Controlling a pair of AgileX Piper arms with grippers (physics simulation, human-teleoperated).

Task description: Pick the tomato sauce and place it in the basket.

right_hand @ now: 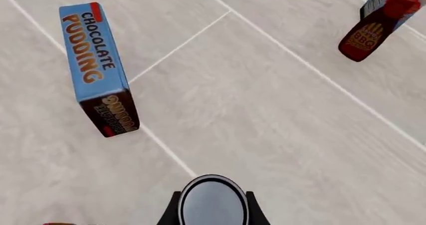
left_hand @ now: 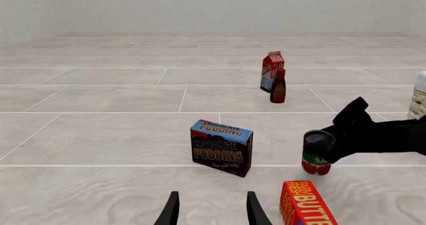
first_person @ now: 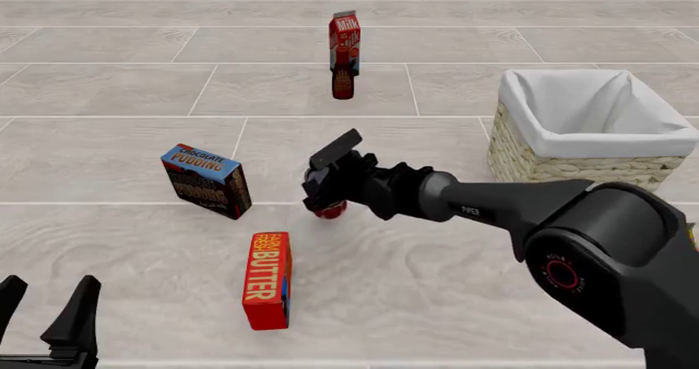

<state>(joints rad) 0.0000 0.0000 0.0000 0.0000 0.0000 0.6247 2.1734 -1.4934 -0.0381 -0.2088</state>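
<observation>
The tomato sauce (first_person: 331,210) is a short red can with a green band and a dark top, standing on the floor between the pudding box and the basket. My right gripper (first_person: 326,192) reaches down over it, with a finger pressed against each side of the can (right_hand: 213,201). The left wrist view shows the same grip on the can (left_hand: 316,155). The wicker basket (first_person: 546,161) with its white lining stands to the can's right. My left gripper (first_person: 49,313) is open and empty at the near left, well away from the can.
A blue chocolate pudding box (first_person: 205,181) stands left of the can. A red butter box (first_person: 268,280) lies in front of it. A milk carton (first_person: 345,35) and a dark sauce bottle (first_person: 343,81) stand farther back.
</observation>
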